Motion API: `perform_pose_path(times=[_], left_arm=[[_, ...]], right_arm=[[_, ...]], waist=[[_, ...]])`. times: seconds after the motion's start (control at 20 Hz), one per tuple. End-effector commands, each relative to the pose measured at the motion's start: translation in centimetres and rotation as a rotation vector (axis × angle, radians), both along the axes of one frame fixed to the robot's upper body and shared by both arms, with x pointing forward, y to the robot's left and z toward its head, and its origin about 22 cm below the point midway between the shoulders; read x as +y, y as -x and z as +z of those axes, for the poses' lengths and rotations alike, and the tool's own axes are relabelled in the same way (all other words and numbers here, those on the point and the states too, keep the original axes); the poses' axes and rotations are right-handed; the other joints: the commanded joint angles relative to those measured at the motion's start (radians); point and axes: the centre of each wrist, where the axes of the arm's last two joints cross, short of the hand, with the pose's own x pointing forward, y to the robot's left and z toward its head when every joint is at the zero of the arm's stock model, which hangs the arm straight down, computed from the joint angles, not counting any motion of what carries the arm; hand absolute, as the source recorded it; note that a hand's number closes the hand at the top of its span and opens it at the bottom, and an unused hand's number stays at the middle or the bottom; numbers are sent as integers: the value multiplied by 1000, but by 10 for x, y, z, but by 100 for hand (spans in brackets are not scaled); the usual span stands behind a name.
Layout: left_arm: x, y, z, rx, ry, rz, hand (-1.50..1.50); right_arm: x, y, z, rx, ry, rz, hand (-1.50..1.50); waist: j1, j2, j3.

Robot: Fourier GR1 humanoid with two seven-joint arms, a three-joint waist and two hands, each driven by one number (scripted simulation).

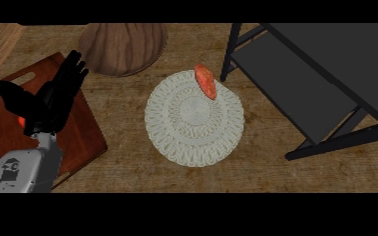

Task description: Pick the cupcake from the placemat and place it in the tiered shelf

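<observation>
A: Nearest us is the left forearm, grey, coming in at the table's near-left corner. Its left hand (57, 96) stands over the reddish cutting board (83, 130), fingers (71, 65) straight and spread, pointing at the far edge. It holds nothing; I'd call it resting.

B: And the thing to be picked?

A: The task says cupcake, but what shows on the placemat (194, 117) is a narrow orange-red piece (206, 81), more like a slice than a cupcake. It lies at the placemat's far rim, slightly right of the mat's middle, its far end reaching the rim or a little past it.

B: Which way does it run?

A: Its long axis goes from the far end, tilted slightly left, toward the near end, tilted slightly right. A grasp would likely close across the narrow width, so from left and right.

B: Where is it from the hand?

A: To the right of the fingers and at about their height in the view, well apart. The right hand shows nowhere, so only the left can be judged.

B: And the goal?

A: The tiered shelf (295, 80), black, stands on the table's right side, its far-left leg just beside the piece. Any carry would be short and rightward.

B: Anything else?

A: A wooden bowl (122, 47) sits near the far edge, between the board and the shelf.
</observation>
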Motion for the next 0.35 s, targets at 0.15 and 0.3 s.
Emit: perform_pose_path(times=[0.15,0.3], left_arm=[[-13,-2,-4,5,-5,-21,0],[5,-6,-4,3,19,-6,0]], right_arm=[[-38,43,5,-67,100,105,-150],[-37,64,2,-65,152,149,-150]], waist=[[10,3,0],[6,2,0]])
